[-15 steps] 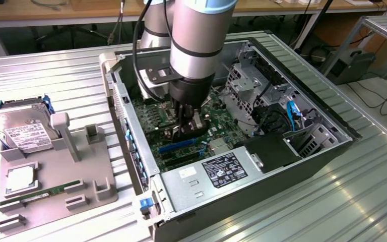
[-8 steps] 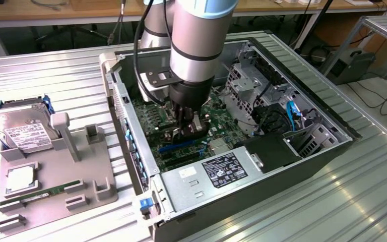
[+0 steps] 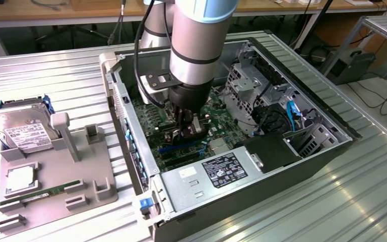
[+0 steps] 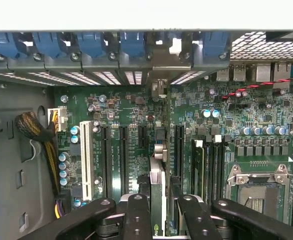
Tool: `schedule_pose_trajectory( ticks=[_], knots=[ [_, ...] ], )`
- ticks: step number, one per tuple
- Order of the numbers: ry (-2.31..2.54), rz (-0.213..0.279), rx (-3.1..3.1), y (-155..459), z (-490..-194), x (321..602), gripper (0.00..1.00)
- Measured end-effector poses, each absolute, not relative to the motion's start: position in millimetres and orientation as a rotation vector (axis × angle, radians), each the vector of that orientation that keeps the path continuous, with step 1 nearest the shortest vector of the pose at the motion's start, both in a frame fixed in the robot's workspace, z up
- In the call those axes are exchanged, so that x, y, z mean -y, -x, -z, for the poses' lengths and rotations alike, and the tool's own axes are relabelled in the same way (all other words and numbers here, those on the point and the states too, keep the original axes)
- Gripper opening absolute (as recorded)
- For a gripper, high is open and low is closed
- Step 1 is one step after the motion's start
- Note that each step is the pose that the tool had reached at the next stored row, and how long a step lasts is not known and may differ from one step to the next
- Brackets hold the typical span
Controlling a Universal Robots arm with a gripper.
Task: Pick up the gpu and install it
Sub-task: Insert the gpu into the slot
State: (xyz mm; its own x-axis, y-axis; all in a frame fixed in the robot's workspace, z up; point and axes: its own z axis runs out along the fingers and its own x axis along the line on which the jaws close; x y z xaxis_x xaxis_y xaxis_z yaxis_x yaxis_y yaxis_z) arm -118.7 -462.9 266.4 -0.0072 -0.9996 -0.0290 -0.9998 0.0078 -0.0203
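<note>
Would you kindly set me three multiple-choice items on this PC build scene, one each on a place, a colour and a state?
1. Where is the gripper?
A. Over the grey fixture tray
B. Down inside the open computer case
C. Beside the case on the metal table

2. What colour are the retention clips along the case's rear wall?
A. Blue
B. Red
C. Yellow

3. What state is the gpu in?
A. Lying on the tray
B. Held edge-on between the gripper's fingers above the motherboard
C. Resting on the hard drive

Answers: 1 B, the arm reaches into the computer case. 2 A, the wrist view shows them blue. 3 B, the fingers flank the card.
</note>
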Motion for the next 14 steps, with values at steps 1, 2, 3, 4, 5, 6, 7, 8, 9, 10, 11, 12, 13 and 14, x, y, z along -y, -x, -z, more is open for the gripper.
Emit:
schedule_pose_trajectory(
  ticks=[1,2,3,4,5,6,7,8,9,10,11,12,13,14],
  knots=[
    [2.188,-0.009,-2.205,118.7,-266.4,462.8,0.26],
    [2.188,-0.010,-2.205,118.7,-266.2,462.7,0.26],
    [2.188,-0.010,-2.205,118.7,-266.1,462.3,0.26],
    [2.188,-0.010,-2.205,118.7,-266.1,461.9,0.26],
    [2.188,-0.010,-2.205,118.8,-266.1,461.4,0.26],
    [2.188,-0.010,-2.205,118.8,-266.0,460.9,0.26],
    [2.188,-0.010,-2.205,118.9,-265.9,460.4,0.26],
    [2.188,-0.010,-2.205,119.1,-265.9,459.9,0.26],
    [2.188,-0.010,-2.205,119.4,-265.8,459.5,0.26],
    [2.188,-0.010,-2.205,119.7,-265.8,458.9,0.26],
    [2.188,-0.010,-2.205,120.0,-265.7,458.4,0.26],
    [2.188,-0.010,-2.204,120.2,-265.7,458.3,0.26],
    [2.188,-0.010,-2.204,120.3,-265.7,458.3,0.26],
    [2.189,-0.010,-2.204,120.5,-265.7,458.2,0.26]
  ],
)
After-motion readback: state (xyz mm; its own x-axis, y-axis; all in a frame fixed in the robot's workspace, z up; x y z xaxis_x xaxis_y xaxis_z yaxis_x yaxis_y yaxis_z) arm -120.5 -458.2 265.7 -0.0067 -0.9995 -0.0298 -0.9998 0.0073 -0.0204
